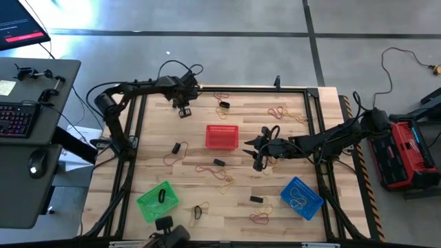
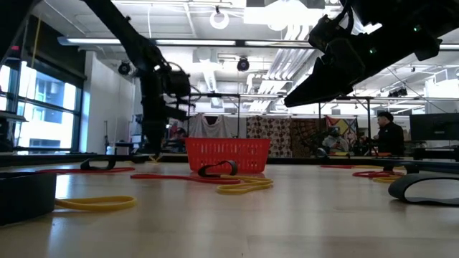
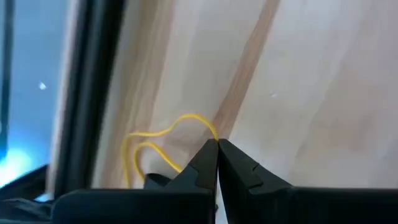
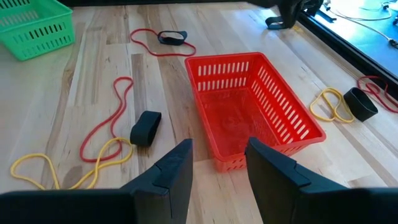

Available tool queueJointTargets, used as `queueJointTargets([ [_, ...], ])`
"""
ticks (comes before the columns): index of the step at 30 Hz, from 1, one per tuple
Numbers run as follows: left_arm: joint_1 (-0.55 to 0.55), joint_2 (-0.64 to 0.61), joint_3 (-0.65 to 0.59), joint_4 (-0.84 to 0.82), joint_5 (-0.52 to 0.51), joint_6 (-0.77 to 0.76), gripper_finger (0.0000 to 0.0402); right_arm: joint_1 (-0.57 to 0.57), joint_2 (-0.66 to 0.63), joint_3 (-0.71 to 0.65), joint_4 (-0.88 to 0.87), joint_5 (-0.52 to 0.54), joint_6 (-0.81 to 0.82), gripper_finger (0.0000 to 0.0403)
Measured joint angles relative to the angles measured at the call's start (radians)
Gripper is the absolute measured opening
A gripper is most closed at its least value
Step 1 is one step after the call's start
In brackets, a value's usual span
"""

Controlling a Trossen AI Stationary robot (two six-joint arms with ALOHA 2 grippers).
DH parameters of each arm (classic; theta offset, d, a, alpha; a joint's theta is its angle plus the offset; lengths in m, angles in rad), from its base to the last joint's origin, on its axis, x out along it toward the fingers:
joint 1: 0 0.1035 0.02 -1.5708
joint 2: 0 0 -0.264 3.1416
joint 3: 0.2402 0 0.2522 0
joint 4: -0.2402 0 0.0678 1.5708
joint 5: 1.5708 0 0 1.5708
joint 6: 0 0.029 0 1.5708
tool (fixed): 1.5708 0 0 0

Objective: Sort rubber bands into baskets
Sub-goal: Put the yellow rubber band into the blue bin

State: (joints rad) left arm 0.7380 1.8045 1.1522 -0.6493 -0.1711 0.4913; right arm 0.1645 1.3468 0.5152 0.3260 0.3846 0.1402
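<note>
A thin yellow rubber band, light, limp and stretchy, is pinched at one strand of its loop by the clenched left hand near the surface's far left corner, best taken so

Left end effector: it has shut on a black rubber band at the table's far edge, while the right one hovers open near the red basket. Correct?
Not quite. The band in the left end effector is a yellow rubber band, not black, as the left wrist view shows. The rest holds: the right end effector hovers open near the red basket.
</note>
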Motion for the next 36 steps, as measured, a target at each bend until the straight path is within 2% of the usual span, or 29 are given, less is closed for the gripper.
queueJointTargets([
  [6, -0.02, -0.13, 0.0, -0.007, 0.015, -0.03, 0.0, 0.0, 0.0, 0.0, 0.023, 0.0, 0.0, 0.0138],
  [13, -0.05, -0.304, 0.0, -0.009, 0.085, -0.105, 0.0, 0.0, 0.0, 0.0, 0.125, 0.001, -0.052, 0.0138],
  [18, -0.109, -0.407, 0.001, -0.007, 0.1, -0.168, 0.0, -0.008, 0.0, 0.0, 0.177, 0.001, -0.077, 0.0138],
  [24, -0.23, -0.462, 0.001, 0.029, 0.141, -0.228, 0.0, -0.033, 0.0, 0.0, 0.234, 0.004, -0.081, 0.014],
  [28, -0.318, -0.463, 0.001, 0.083, 0.142, -0.266, 0.0, -0.041, 0.0, 0.0, 0.282, 0.015, -0.097, 0.016],
  [36, -0.478, -0.464, 0.001, 0.255, 0.142, -0.35, 0.0, -0.04, 0.0, 0.0, 0.325, 0.033, -0.097, 0.0235],
])
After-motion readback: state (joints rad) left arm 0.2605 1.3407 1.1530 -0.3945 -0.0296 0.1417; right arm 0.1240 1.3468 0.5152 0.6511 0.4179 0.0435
